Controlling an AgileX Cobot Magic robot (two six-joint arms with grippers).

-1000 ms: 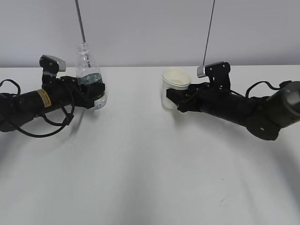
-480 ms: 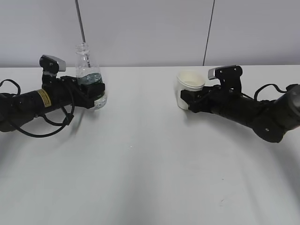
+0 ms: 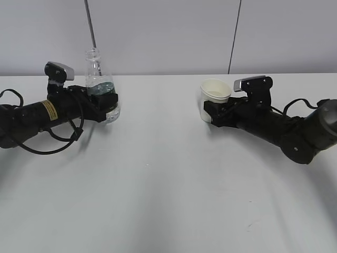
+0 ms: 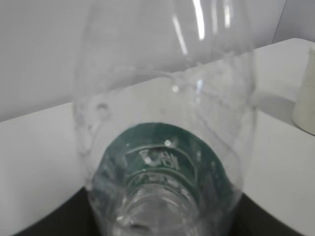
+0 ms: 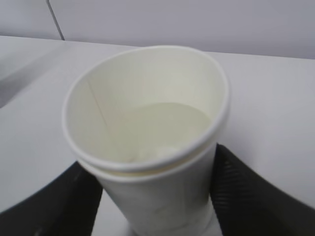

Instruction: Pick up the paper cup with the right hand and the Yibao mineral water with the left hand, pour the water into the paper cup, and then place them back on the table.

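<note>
The Yibao mineral water bottle, clear with a dark green label and no cap, stands upright at the far left of the white table. My left gripper is shut on its lower body. In the left wrist view the bottle fills the frame, with the gripper dark at its base. The cream paper cup stands upright at the right. My right gripper is shut on its lower half. In the right wrist view the cup holds pale liquid, with the gripper on both sides.
Two thin dark lines run down the back wall, one above the bottle and one above the cup. A black cable loop hangs by the left arm. A small dark mark lies near the front right.
My right gripper has carried the cup to the right and slightly down, then almost stopped. The left arm and the bottle have not moved.
</note>
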